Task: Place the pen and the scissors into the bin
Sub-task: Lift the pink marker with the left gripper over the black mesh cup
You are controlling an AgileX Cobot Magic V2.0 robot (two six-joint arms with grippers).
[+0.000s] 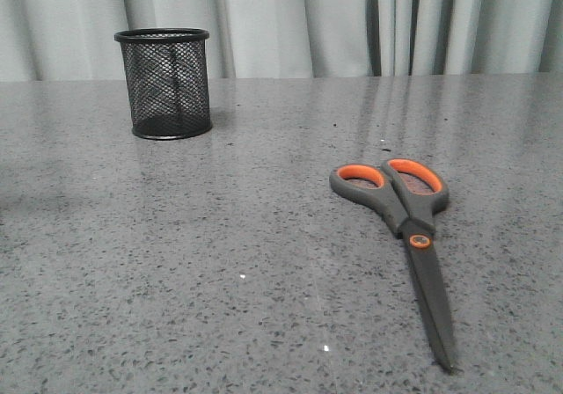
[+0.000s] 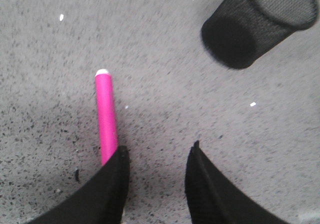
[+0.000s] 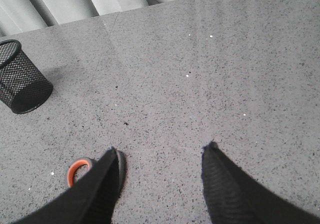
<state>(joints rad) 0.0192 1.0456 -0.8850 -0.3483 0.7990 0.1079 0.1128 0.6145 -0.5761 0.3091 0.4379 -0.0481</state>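
Soft, even light falls from overhead, leaving pale sheen streaks on the speckled tabletop (image 1: 264, 236). The mesh pen cup (image 2: 257, 21), beyond the left gripper (image 2: 157, 156), is motion-blurred; a dim shadow pools beneath that gripper's fingers.

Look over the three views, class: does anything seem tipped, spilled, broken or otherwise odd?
Nothing stands out. The bin stands upright and looks empty, the scissors lie flat and closed on the table, and the pen lies on it intact. Nothing looks spilled or damaged.
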